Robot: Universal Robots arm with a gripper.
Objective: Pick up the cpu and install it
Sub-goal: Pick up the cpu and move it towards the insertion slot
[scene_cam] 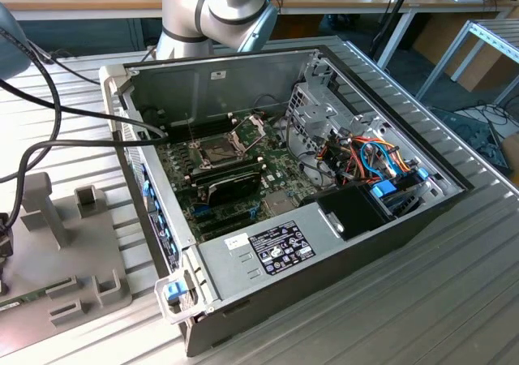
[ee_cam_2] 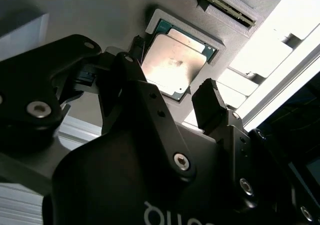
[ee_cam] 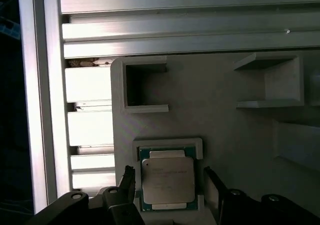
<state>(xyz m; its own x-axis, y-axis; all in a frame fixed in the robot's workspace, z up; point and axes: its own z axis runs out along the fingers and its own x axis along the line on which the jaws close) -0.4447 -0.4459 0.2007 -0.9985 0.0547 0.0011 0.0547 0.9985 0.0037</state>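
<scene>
CPU [ee_cam: 166, 181] lies flat, metal top up, in a square recess of the grey holder [ee_cam: 225, 110]. In both wrist views it sits directly between the fingers [ee_cam: 127, 182].

Gripper [ee_cam_2: 170, 75] hangs over the recess with the fingers apart, one on each side of the chip, clamped on nothing. The first wrist view shows a gap between each finger and the nearer chip edge. Whether the tips are level with those edges cannot be told.

Finding: the step in hand is the pick-up, at the approach stage. The chip is neither gripped nor lifted, and installation is not begun. In the exterior view the socket [scene_cam: 219, 150] on the motherboard [scene_cam: 182, 174] stands with its frame hinged up, well apart from the holder.

Assessment: the next move calls for the fingers to be low enough to catch the thin edges and to close squarely on opposite sides. The recess walls stand just beside the chip, so a skewed closing could strike them or tilt the part
</scene>
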